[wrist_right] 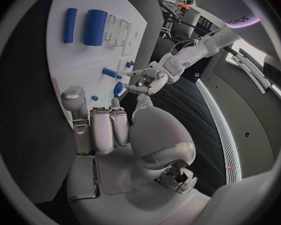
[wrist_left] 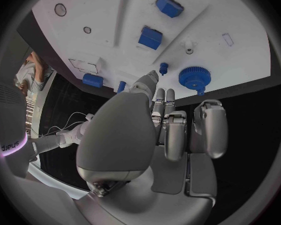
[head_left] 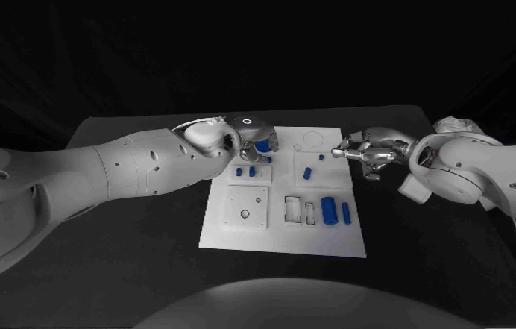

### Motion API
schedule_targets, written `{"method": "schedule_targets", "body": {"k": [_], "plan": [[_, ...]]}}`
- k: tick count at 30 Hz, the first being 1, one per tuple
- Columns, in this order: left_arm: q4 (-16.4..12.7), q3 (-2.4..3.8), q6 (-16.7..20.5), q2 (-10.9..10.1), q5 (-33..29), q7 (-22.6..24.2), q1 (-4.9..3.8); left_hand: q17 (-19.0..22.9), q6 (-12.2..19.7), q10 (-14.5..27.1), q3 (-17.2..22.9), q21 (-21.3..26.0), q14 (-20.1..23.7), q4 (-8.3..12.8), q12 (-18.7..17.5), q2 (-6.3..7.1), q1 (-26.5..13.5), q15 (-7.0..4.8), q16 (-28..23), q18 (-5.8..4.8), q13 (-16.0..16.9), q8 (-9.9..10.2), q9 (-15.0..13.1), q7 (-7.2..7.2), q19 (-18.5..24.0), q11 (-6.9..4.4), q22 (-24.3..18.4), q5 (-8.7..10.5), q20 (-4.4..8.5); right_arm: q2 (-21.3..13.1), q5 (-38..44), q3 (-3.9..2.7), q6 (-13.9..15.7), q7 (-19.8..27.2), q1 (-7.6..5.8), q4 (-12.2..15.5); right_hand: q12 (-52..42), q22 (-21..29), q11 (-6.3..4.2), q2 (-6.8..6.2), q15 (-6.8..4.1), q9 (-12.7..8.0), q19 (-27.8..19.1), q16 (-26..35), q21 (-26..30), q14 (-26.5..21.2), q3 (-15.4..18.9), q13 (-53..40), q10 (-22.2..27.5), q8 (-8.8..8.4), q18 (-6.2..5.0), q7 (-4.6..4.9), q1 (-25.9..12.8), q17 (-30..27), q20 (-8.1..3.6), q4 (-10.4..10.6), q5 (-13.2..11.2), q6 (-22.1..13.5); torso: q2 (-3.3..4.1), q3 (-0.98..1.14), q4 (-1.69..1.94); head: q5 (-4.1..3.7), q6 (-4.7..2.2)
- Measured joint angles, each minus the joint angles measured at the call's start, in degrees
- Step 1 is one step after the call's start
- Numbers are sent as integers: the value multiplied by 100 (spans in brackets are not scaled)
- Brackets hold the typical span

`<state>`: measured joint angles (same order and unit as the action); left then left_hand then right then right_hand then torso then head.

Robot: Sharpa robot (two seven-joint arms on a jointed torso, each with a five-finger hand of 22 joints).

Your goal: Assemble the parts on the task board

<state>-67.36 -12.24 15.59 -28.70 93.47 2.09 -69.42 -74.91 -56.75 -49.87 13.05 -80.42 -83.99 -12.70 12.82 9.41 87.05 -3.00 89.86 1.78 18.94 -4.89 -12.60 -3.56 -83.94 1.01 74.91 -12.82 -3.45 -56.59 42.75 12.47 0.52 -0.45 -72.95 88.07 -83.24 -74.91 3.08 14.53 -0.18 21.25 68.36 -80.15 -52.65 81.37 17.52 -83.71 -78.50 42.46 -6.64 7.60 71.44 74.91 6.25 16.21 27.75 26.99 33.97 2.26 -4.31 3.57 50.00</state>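
From overhead the task board [head_left: 285, 217] lies mid-surface, with the left hand [head_left: 245, 139] over its 11 o'clock corner and the right hand [head_left: 365, 152] at its 2 o'clock edge. The left wrist camera adds a toothed blue gear [wrist_left: 193, 77] just off the fingers [wrist_left: 168, 122], which are bent, part open, holding nothing. Right fingers [wrist_right: 103, 127] look loosely extended and empty. A blue cylinder [head_left: 329, 210] lies toward 5 o'clock.

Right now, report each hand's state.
Left hand: part open, holding nothing, fingers above the blue gear.
Right hand: open, holding nothing.
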Motion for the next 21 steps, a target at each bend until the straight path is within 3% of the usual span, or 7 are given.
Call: {"method": "schedule_targets", "body": {"k": [13, 21], "plan": [[104, 2, 11, 51, 92, 47, 42, 0, -222, -318, 267, 0, 0, 89, -117, -53, 53, 0, 0, 0, -312, -21, 63, 1, -21, -9, 0, -332, 20, -17, 0, 1, 3, 6, 0, 8, -1, 1, 2, 8, 0, 0, -21, 0, 23, 0, 0, 0, 1, 0, 1, 0, 8, -1, -21, 0, 0, 0, -7, 1, 7, -17, 0], [142, 2, 8, 92, 109, 84, 71, 1, -262, -399, 334, 23, 0, 124, -153, -75, 75, 1, 0, 0, -396, -21, 79, 1, -20, -11, 0, -393, 20, -7, 0, 0, 2, 6, 0, 3, -12, 1, 11, 8, 0, 0, -21, 0, 24, 0, 0, 0, 11, 0, 1, 0, 8, -1, -21, 0, 0, 0, -8, -1, 5, -18, 0]]}}
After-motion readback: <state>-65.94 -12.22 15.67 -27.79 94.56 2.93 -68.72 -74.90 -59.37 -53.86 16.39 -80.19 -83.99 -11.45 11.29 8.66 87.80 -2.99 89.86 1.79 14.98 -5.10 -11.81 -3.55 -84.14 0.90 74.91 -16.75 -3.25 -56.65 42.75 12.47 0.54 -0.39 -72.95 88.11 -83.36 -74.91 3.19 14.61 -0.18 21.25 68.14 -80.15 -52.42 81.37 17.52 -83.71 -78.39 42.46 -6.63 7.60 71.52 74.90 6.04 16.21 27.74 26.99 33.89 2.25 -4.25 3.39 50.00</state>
